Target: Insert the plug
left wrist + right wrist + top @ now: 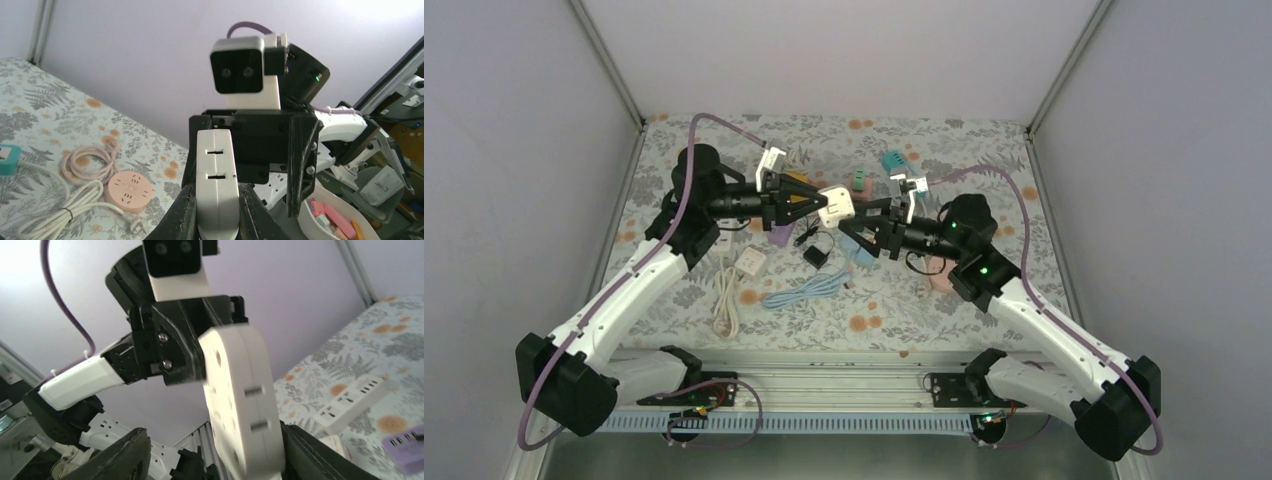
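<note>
- Now both arms meet over the middle of the table, with the white socket block (216,170) in the air between them.
- The left gripper (817,208) is closed on the block. In its wrist view both black fingers press the block's flat sides, and the narrow edge with two slots faces the camera.
- The right gripper (856,222) comes from 4 o'clock of the block. Its fingers (127,455) stand wide apart and grip nothing. The lower end of the block is close to one finger; whether it touches, I cannot tell.
- A black plug (816,256) lies on the flowered cloth (984,140) at 6 o'clock of the block, apart from both grippers.
- At 9 o'clock of the plug there is a squarish white block (750,262), and at 6 o'clock a blue cable (804,291).
</note>
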You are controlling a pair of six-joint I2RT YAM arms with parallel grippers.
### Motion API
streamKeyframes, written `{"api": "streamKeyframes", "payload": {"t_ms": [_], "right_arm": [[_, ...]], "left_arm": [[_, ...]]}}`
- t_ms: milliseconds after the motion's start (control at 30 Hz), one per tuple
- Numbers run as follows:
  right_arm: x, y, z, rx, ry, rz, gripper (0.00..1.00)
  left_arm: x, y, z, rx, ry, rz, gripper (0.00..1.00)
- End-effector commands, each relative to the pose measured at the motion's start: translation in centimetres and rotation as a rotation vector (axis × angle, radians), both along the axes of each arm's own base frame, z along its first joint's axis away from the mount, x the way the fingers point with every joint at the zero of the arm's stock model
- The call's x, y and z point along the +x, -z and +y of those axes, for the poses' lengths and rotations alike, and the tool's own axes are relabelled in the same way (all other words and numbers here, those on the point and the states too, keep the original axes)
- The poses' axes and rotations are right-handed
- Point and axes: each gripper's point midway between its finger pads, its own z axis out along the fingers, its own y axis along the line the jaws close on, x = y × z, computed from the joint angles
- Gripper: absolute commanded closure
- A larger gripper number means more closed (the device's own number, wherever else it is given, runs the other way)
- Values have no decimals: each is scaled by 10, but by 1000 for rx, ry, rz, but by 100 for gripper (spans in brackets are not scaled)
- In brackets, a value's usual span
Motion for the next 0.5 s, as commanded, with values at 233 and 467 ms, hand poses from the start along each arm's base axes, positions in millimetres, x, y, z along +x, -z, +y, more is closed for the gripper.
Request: {"api": "streamKeyframes", "payload": {"t_ms": [233,467], "right_arm": [[-1,-21,30,-28,-216,-27,46],[1,-7,36,-61,-249,-28,57]], "left_arm": [[-22,-10,1,-24,104,-68,98],[-21,-6,0,-9,109,-58,98]]}}
